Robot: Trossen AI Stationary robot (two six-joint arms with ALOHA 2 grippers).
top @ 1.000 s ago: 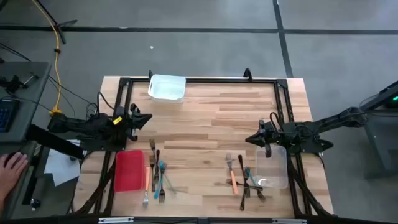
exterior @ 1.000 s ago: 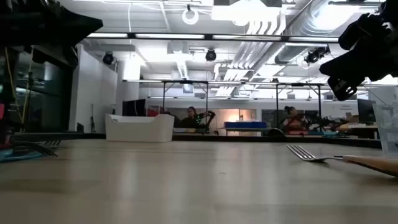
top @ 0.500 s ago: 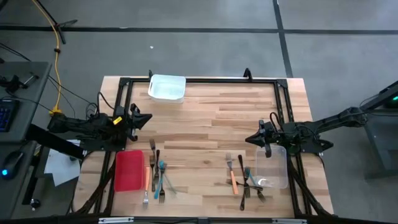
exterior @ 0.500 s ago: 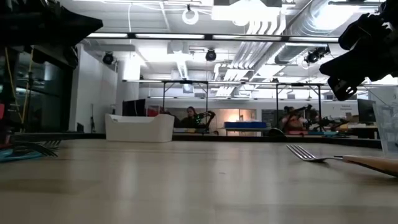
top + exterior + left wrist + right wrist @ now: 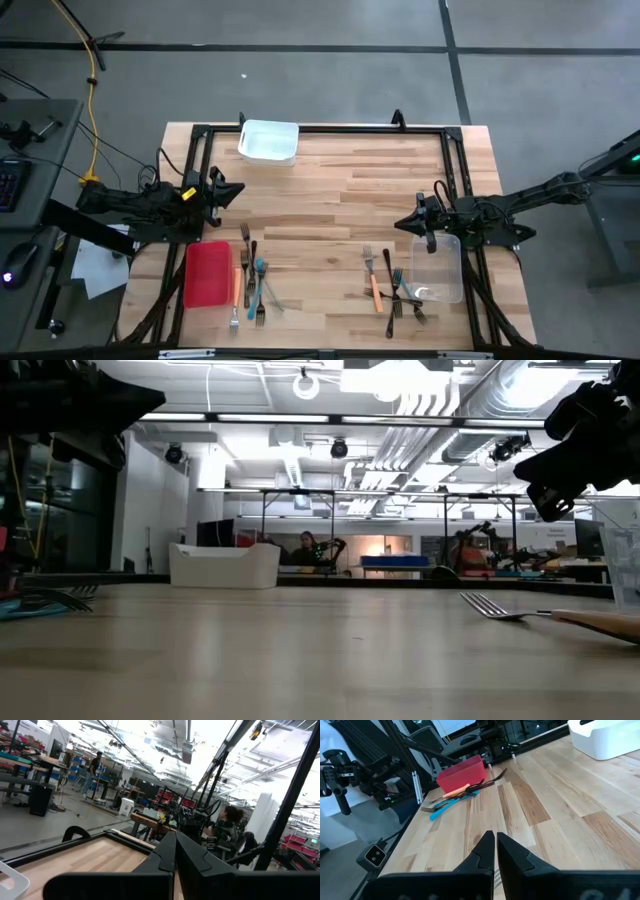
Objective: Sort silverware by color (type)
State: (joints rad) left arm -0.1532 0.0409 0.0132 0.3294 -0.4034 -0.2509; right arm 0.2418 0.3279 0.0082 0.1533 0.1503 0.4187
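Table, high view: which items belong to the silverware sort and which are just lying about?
Job:
- left cutlery pile
- right cutlery pile
- left gripper, shut, empty
- right gripper, shut, empty

Lying about:
- red tray
- white tub
- clear tub

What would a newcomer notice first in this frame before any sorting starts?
Two loose piles of silverware lie on the near half of the table: one beside the red tray on the left, the other beside the clear tub on the right. The left gripper and right gripper hang above the wood, fingers shut and empty. A white tub sits at the far edge.
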